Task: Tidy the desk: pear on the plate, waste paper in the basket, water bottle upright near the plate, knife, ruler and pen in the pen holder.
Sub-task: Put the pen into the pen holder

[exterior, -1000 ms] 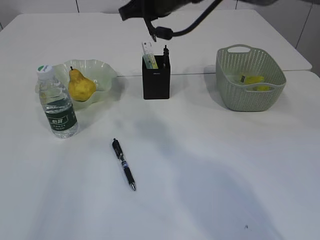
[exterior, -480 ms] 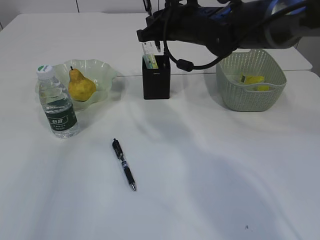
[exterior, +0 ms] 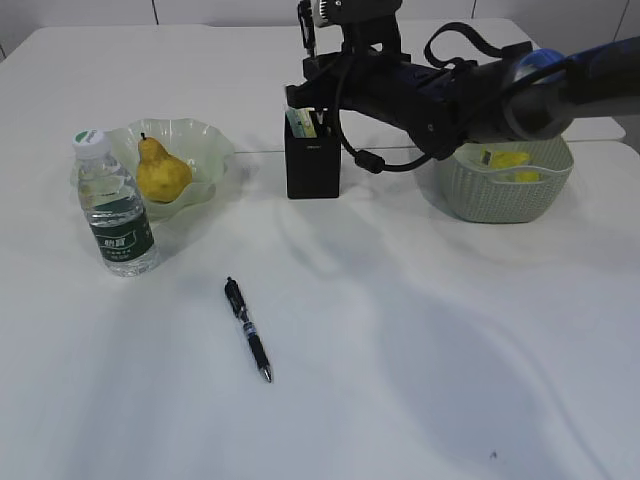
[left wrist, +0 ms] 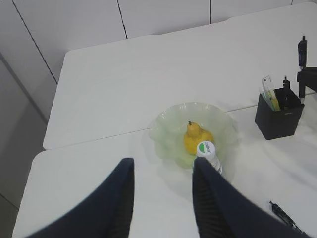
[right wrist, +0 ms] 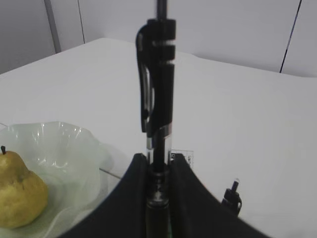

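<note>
My right gripper (right wrist: 157, 166) is shut on a black pen (right wrist: 157, 74), held upright just above the black pen holder (exterior: 312, 165). The clear ruler (exterior: 299, 122) and a slim black tool (right wrist: 232, 196) stand in the holder. A second black pen (exterior: 247, 328) lies flat on the desk (exterior: 420, 360). The pear (exterior: 160, 172) sits on the green plate (exterior: 205, 140), with the water bottle (exterior: 115, 210) upright beside it. The waste paper (exterior: 505, 158) lies in the basket (exterior: 500, 195). My left gripper (left wrist: 163, 168) hangs open and empty, high above the desk short of the bottle.
The right arm (exterior: 450, 95) stretches from the right across the basket's back rim to the holder. A seam (left wrist: 99, 139) between two tabletops runs behind the plate and holder. A white wall (left wrist: 74, 20) stands beyond the far table.
The right arm has swung down from the top edge to the pen holder, carrying the upright pen. The pen on the desk and the other things have not moved.
</note>
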Motion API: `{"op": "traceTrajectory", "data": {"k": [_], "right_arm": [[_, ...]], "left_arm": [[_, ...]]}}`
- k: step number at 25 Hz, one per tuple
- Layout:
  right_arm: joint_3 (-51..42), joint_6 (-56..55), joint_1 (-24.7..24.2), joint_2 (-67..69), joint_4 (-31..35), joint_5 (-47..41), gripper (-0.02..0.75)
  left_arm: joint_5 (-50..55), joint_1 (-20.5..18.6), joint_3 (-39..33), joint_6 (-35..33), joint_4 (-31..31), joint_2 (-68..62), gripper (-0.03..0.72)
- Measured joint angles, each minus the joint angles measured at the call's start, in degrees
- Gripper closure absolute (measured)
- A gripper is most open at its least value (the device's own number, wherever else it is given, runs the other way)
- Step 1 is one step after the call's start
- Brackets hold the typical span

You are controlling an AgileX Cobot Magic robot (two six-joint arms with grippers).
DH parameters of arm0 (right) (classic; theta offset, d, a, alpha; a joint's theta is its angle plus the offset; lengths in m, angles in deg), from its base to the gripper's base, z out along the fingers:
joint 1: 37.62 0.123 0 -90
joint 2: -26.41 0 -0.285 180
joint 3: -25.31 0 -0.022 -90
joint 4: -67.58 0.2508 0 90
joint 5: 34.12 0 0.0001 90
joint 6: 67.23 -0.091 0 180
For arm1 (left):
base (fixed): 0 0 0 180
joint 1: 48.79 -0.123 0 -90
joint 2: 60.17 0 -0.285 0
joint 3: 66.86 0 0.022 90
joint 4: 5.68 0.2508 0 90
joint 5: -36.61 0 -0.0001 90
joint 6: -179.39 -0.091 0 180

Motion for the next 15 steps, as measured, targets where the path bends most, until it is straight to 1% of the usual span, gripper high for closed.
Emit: {"op": "traceTrajectory", "data": {"k": [3, 8, 11, 15], "right_arm": [[0.0, 0.0, 0.0, 0.73, 0.08, 3.29, 0.648], [1.49, 0.0, -0.49, 2.01, 0.08, 6.07, 0.648], [3.69, 0.0, -1.01, 3.88, 0.51, 6.07, 0.648], [7.52, 0.0, -1.35, 6.28, 1.06, 2.55, 0.648]], "left_arm": [[0.0, 0.0, 0.0, 0.0, -0.1, 0.0, 0.414], [0.0, 0.0, 0.0, 0.0, -0.14, -0.12, 0.414], [0.0, 0.0, 0.0, 0.0, -0.23, -0.21, 0.414], [0.0, 0.0, 0.0, 0.0, -0.23, -0.58, 0.414]]}}
